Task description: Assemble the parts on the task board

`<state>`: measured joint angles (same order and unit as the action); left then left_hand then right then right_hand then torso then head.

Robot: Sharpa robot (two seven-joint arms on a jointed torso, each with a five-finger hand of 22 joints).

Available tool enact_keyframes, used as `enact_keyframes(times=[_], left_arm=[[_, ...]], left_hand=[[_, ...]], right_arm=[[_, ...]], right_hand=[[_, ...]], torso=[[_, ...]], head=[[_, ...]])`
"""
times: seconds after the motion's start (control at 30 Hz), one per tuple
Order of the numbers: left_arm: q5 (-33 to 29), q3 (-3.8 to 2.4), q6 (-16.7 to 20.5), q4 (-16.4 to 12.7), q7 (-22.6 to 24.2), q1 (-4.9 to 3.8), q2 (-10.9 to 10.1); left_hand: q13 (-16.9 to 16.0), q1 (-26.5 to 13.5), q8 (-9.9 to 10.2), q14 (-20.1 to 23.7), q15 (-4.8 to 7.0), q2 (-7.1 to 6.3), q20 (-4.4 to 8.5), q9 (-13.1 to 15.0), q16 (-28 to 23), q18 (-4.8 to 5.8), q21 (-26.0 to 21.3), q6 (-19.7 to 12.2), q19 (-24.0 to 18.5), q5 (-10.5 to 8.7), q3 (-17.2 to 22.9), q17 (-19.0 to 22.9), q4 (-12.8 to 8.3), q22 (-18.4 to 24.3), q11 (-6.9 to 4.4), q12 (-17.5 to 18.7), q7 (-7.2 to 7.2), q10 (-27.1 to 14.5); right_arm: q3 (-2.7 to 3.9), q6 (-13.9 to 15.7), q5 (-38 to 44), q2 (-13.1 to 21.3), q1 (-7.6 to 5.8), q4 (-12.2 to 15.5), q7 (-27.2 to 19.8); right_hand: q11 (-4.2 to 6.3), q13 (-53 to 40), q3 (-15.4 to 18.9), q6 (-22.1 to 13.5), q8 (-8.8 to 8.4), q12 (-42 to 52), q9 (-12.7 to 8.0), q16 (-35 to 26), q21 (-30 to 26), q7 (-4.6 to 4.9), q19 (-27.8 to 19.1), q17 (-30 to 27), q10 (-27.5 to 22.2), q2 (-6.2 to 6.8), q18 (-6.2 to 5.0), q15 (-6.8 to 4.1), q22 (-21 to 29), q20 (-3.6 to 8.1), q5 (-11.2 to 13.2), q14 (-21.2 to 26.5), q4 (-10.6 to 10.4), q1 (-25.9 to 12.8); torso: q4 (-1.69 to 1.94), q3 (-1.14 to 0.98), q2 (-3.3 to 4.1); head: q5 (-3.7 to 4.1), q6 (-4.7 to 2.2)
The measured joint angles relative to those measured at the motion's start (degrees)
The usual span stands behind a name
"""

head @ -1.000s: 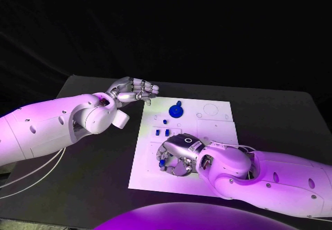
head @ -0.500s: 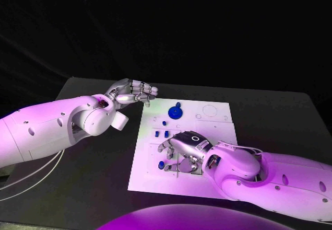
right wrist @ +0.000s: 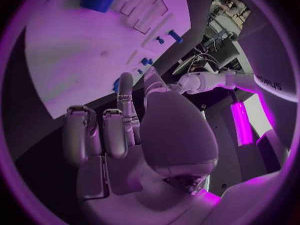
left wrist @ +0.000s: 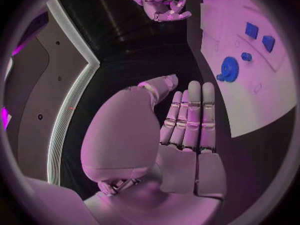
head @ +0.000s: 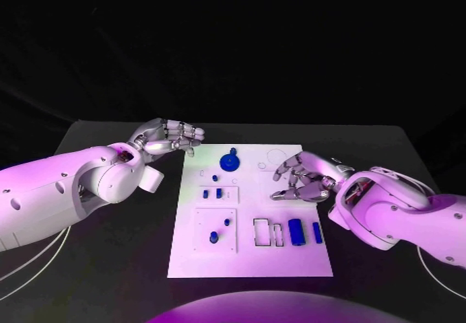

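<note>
While the left hand hangs off the board (head: 248, 259) and the right hand hovers over it, fingers curled and holding nothing, left hand (head: 167, 136) far-left, right hand (head: 303, 176) at right, parts (head: 296, 231) lie exposed for picking.

- A white task board (head: 248, 259) lies on a black table (head: 116, 262).
- Small blue parts sit on the board, among them a round blue gear (head: 230, 161) and a blue block (head: 296, 231).
- Two white arms end in a silver left hand (head: 167, 136) and a silver right hand (head: 302, 177).
</note>
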<state>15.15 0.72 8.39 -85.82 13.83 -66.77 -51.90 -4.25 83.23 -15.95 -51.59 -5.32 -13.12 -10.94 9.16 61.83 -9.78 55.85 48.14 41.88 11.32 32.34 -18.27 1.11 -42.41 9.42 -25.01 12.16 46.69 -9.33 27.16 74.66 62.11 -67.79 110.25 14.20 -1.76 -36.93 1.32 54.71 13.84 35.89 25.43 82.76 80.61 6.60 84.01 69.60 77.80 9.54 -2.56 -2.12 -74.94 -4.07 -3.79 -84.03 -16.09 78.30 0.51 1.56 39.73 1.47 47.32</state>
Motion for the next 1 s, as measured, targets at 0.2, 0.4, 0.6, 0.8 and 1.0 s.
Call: enact_keyframes(times=[0.2,0.4,0.6,0.8,1.0], left_arm=[[-0.3,0.18,0.03,0.04,0.06,0.04,0.3],[-0.49,0.31,0.03,0.14,0.08,0.12,0.54],[-0.6,0.36,0.03,0.2,0.08,0.18,0.6],[-0.69,0.39,0.03,0.21,0.08,0.22,0.56],[-0.73,0.41,0.02,0.14,0.08,0.26,0.47]], left_hand=[[0.0,0.0,0.0,0.0,0.0,0.0,0.0,0.0,0.0,0.0,0.0,0.0,0.0,0.0,0.0,0.0,0.0,0.0,0.0,0.0,0.0,0.0],[0.0,0.0,0.0,0.0,0.0,0.0,0.0,0.01,0.0,0.0,0.0,0.0,0.0,0.0,0.0,0.0,0.0,0.0,0.0,0.0,0.0,0.0],[0.0,0.0,0.0,0.0,0.0,0.0,0.0,0.01,0.0,0.0,0.0,0.0,0.0,0.0,0.0,-0.01,0.0,-0.01,0.0,0.0,0.0,0.0],[0.0,0.0,0.0,0.0,0.0,0.0,0.0,0.01,0.0,0.0,0.0,0.0,0.0,0.0,-0.16,-0.01,0.16,0.04,0.0,0.0,0.0,0.0],[0.0,0.0,0.0,0.0,0.0,0.0,0.0,0.01,0.0,0.0,0.0,0.0,0.0,0.0,-0.16,-0.01,0.16,0.06,0.0,0.0,0.0,0.0]], right_arm=[[-0.81,-0.96,-6.87,6.29,-0.02,1.84,0.93],[-1.45,-2.38,-7.86,9.15,2.23,3.48,4.28],[-1.69,-3.34,-6.7,9.31,4.7,4.01,7.88],[-1.71,-3.79,-4.63,8.1,5.84,3.96,10.79],[-1.72,-3.81,-3.16,6.54,6.96,3.68,12.17]], right_hand=[[0.47,-37.51,6.28,-1.26,7.52,42.55,4.67,3.31,5.32,-0.7,0.0,5.31,5.91,-2.39,0.89,-0.15,-0.01,0.0,0.0,0.0,-0.6,-4.24],[0.47,-38.02,7.53,-1.91,9.0,47.86,5.86,4.82,6.08,-0.88,0.0,5.36,5.91,-1.7,0.9,-0.15,0.0,0.0,0.0,0.0,-0.77,-6.89],[0.47,-38.02,7.75,-1.94,9.44,48.37,6.07,5.05,6.49,-0.85,0.0,5.36,5.9,-1.24,0.89,-0.15,0.0,-0.01,0.0,0.0,-0.99,-7.75],[0.47,-38.02,7.76,-1.94,9.67,48.37,6.23,5.05,6.71,-0.85,0.0,5.35,5.9,-0.8,0.89,-0.15,0.01,-0.01,0.0,0.0,-0.99,-9.11],[0.47,-38.01,7.91,-1.94,9.67,48.07,6.29,5.05,6.71,-0.85,0.0,5.35,5.9,-0.5,0.89,-0.15,0.01,-0.01,0.0,0.0,-0.84,-9.54]], torso=[[-0.38,0.11,-0.46],[-0.71,0.13,-0.82],[-0.94,0.18,-1.03],[-0.99,0.18,-1.09],[-0.99,0.21,-1.09]], head=[[1.8,0.09],[2.42,0.41],[2.47,0.74],[2.4,0.98],[2.24,1.06]])
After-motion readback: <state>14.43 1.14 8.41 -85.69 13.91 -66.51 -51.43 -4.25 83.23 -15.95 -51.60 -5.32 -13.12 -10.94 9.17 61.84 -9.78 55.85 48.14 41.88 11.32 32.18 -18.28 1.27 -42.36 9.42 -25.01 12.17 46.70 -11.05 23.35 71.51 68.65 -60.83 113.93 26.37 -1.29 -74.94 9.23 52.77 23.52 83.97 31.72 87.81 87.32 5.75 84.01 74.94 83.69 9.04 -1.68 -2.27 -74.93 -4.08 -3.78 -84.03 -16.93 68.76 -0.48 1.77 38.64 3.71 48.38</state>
